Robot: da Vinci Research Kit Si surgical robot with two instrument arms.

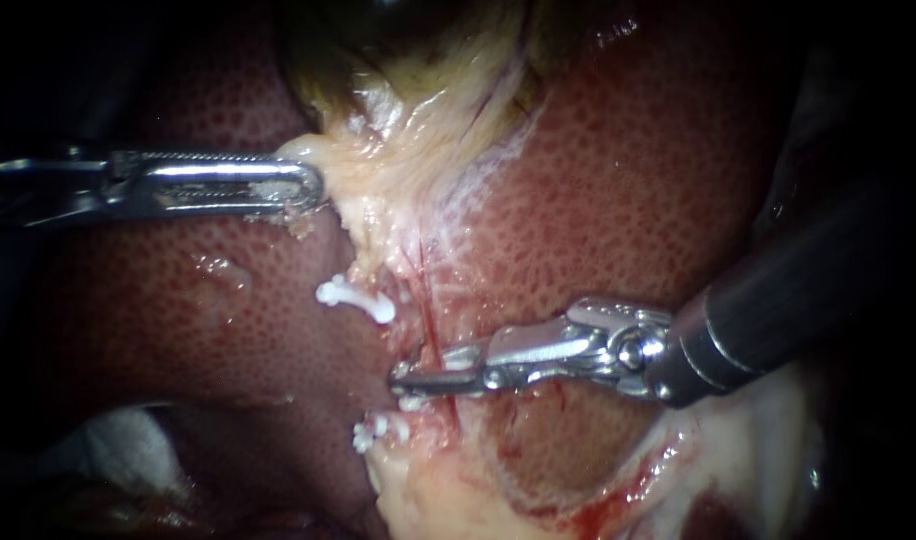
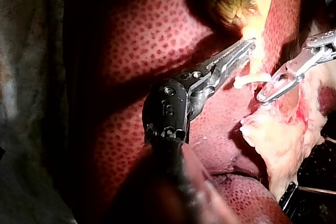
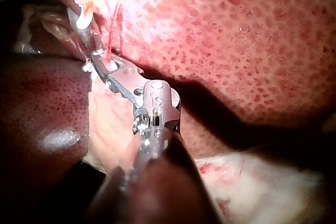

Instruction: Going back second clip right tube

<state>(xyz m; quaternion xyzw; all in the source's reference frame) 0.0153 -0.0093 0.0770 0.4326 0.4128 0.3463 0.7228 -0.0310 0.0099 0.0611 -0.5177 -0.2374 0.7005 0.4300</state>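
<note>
Endoscope view: right tool (image 1: 418,372) narrowly apart just above clip (image 1: 410,402), left tool (image 1: 300,188) clamped on pale tissue (image 1: 378,165); if we back out crooked, we could snag that clip.

We count 2 instruments: 1 left instrument (image 1: 310,186), 1 right instrument (image 1: 400,380). White clips: 2 for sure, upper clip (image 1: 356,298) & lower clip (image 1: 376,432); poss. a 3rd white bit at the right instrument's tip, can't tell. 1 liver (image 1: 628,200), 1 gallbladder (image 1: 418,35). 1 white cloth patch (image 1: 108,445).
</note>
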